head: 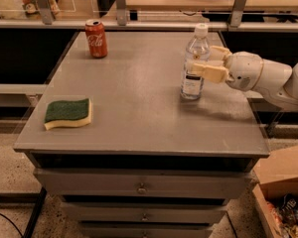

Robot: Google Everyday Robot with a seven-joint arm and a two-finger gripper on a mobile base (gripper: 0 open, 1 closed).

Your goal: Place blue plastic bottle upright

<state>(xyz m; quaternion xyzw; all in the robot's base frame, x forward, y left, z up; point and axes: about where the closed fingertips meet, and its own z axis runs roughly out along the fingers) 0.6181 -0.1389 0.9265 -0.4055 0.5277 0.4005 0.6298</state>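
While the clear ribbed plastic water bottle (192, 86) stands vertical on the grey tabletop (139, 113), my claw (197, 61) flanks its middle from the right.

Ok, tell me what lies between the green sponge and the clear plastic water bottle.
Nothing: in the camera view, only bare grey tabletop separates the green sponge from the clear ribbed plastic bottle, which the gripper flanks at the table's right.
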